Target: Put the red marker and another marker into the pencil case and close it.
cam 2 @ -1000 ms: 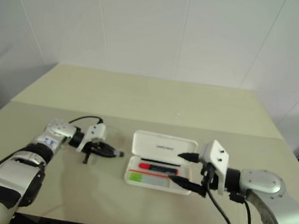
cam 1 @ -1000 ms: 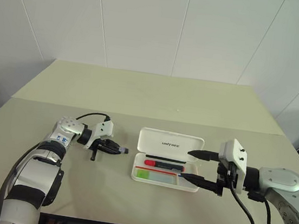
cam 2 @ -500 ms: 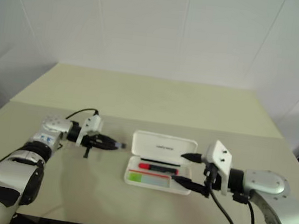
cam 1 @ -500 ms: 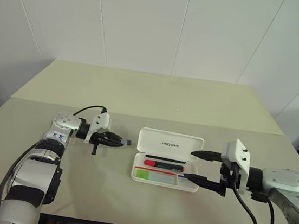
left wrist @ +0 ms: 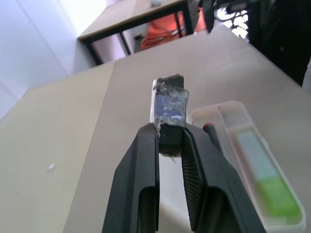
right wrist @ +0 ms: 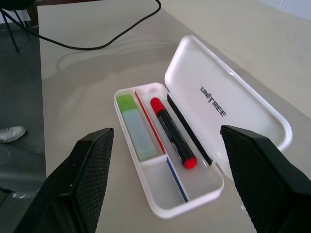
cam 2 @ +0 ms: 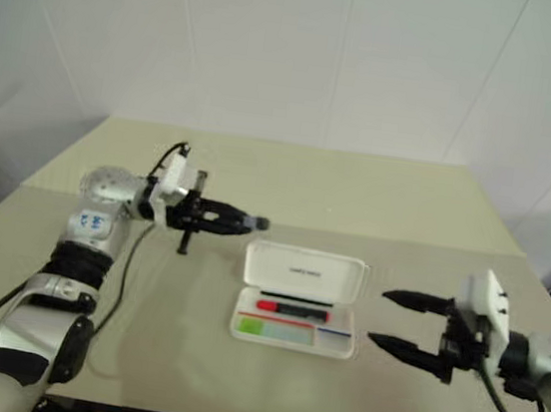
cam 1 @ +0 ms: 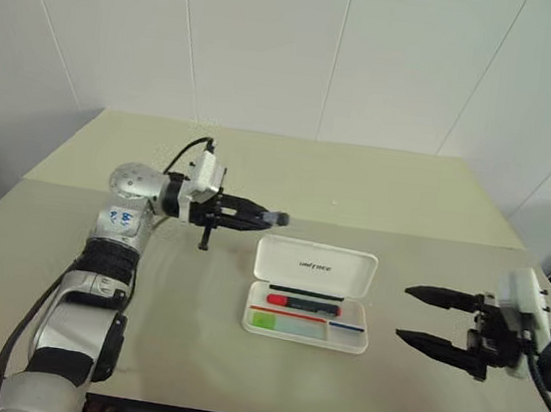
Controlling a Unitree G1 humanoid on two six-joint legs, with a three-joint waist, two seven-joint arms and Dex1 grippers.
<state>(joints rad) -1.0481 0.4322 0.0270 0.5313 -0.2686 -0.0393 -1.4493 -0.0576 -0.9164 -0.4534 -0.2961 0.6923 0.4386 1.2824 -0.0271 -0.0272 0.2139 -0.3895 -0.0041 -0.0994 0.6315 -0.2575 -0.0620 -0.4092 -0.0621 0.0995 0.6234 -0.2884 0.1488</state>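
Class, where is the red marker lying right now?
The red marker lies inside the open pencil case, in the tray's long compartment next to the raised lid, beside the green marker, on the table between the two arms.

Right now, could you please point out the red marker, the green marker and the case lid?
red marker [right wrist: 171,131], right wrist view, mid barrel.
green marker [right wrist: 134,131], right wrist view, pale body.
case lid [cam 1: 315,266], left eye view, logo.

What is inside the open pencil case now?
In the pencil case, the red marker lies near the hinge and the green marker beside it, with red and blue stripes between compartments. Whatever is under the markers is covered.
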